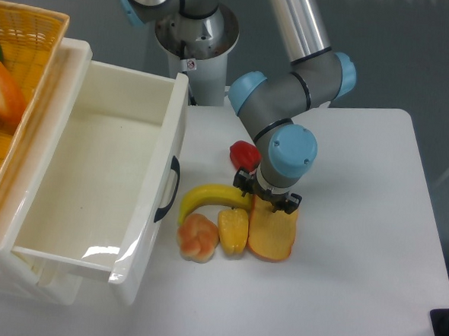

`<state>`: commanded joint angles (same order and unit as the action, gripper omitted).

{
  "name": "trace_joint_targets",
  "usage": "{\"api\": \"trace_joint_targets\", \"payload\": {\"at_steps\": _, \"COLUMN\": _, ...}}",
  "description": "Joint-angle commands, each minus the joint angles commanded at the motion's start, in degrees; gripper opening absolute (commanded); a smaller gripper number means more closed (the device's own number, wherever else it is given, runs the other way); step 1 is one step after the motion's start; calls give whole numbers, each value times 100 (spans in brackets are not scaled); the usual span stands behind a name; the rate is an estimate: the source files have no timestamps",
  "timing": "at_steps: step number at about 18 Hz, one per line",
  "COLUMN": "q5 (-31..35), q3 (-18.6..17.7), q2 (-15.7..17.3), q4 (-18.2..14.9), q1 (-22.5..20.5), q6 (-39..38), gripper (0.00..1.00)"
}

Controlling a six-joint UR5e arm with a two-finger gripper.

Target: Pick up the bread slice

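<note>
Hovering over the bread slice (271,233), the tool (267,198) has its jaws open

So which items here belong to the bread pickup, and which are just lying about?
Job:
- bread slice
- gripper, over the slice's top edge

Lying about:
- banana
- yellow pepper piece
- pinkish bun
- red fruit
- white bin
- wicker basket

White bin (94,183), wicker basket (33,57), banana (207,197), red pepper (244,152), yellow pepper piece (233,230), pinkish bun (198,237)
</note>
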<state>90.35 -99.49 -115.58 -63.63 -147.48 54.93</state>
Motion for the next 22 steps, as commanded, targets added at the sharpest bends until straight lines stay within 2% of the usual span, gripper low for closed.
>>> {"api": "trace_joint_targets", "payload": {"at_steps": 3, "q5": 0, "q3": 18, "q2": 9, "q4": -9, "q1": -9, "q6": -9, "gripper": 39}}
{"api": "trace_joint_targets", "payload": {"at_steps": 5, "q5": 0, "q3": 18, "q2": 0, "q4": -9, "q1": -9, "q6": 9, "gripper": 24}}
{"api": "trace_joint_targets", "payload": {"at_steps": 7, "q5": 0, "q3": 52, "q2": 17, "q4": -9, "q1": -26, "q6": 26, "gripper": 3}}
{"api": "trace_joint_targets", "payload": {"at_steps": 8, "q5": 9, "q3": 70, "q2": 18, "q4": -17, "q1": -44, "q6": 44, "gripper": 0}}
{"api": "trace_joint_targets", "payload": {"at_steps": 13, "q5": 17, "q3": 316, "q2": 26, "q4": -35, "q1": -97, "q6": 44, "gripper": 0}}
{"api": "trace_joint_targets", "payload": {"at_steps": 18, "q5": 35, "q3": 912, "q2": 9, "q4": -70, "q1": -176, "q6": 61, "gripper": 0}}
{"api": "trace_joint_targets", "payload": {"at_steps": 20, "q5": 53, "q3": 1342, "q2": -70, "q4": -411, "q1": -246, "q6": 210, "gripper": 0}}
{"api": "trace_joint_targets", "payload": {"at_steps": 22, "q5": 53, "q3": 1878, "q2": -166, "q4": -929, "q1": -351, "q6": 858, "gripper": 0}}
